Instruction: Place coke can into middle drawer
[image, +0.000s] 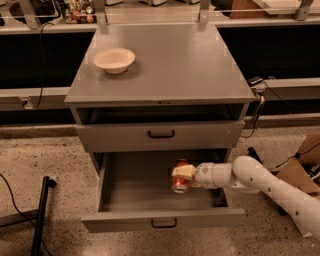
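The white arm (270, 185) is reaching in from the right side of the scene, low in front of the grey cabinet (165, 70). Its gripper (181, 173) is hanging over the right half of the middle drawer (120, 221), which is standing pulled out toward the near side with its black bar handle (164, 223) facing forward. The beige fingers (179, 171) are closing around the coke can (179, 187), clamping it across its body, so that red is showing above them and below. The can is tipped over inside the outline of the open drawer, nearer its right wall than its left. It is probably hanging just above the drawer floor, though from this angle I cannot tell whether it is touching the floor.

Directly above the open drawer, the upper drawer front (115, 137) is sitting shut, its own black handle (161, 134) centred on it. On the cabinet top, a round beige bowl (114, 59) is resting toward the far left corner, well apart from the can. A black pole (39, 220) is leaning on the speckled floor at the near left, and a piece of brown cardboard (300, 167) is lying at the right, beside the arm.
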